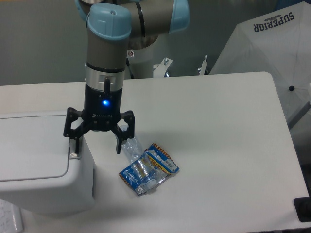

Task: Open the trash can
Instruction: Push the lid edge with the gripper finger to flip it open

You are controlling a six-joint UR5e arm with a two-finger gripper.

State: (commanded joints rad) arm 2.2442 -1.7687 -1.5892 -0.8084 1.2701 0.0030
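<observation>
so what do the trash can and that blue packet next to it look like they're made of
The trash can looks like moulded white plastic with a matte finish: rounded corners, a seamed flat lid, soft even shading. The blue packet looks like thin glossy printed film, probably plastic or foil laminate: it is crinkled, with bright glints. The clear bottle lying with it appears to be transparent plastic.

White boxy trash can [43, 165] — lid shut flat — at table's left edge.

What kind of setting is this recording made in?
Probably a robotics lab or test bench: a bare white table with an arm's gripper over a white trash can, staged snack wrappers, and a photo-style umbrella behind.
</observation>
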